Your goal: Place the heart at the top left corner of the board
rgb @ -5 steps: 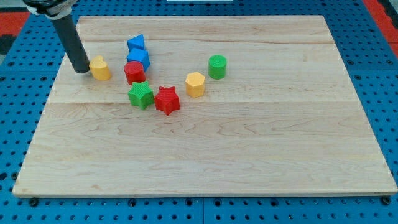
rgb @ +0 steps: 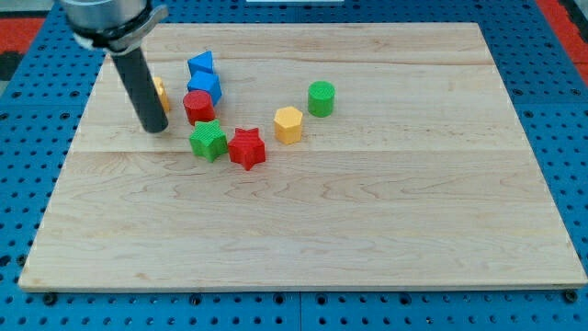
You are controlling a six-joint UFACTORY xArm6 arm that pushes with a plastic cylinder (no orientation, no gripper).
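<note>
The smooth pale wooden board [rgb: 367,211] carries seven small blocks: two blue ones [rgb: 204,76], two red, two green, one yellow hexagon [rgb: 288,124]. An eighth, the yellow heart [rgb: 161,95], sits near the board's upper left, mostly hidden behind the dark rod. My tip [rgb: 153,128] rests just below it; there are no fingers.

on the board [rgb: 386,230], my tip [rgb: 154,129] sits left of the red cylinder [rgb: 198,107]. the yellow block [rgb: 162,93], probably the heart, is half hidden behind my rod. two blue blocks [rgb: 204,77] lie above the cylinder, and the green block [rgb: 209,141] and red star [rgb: 246,148] below it.
</note>
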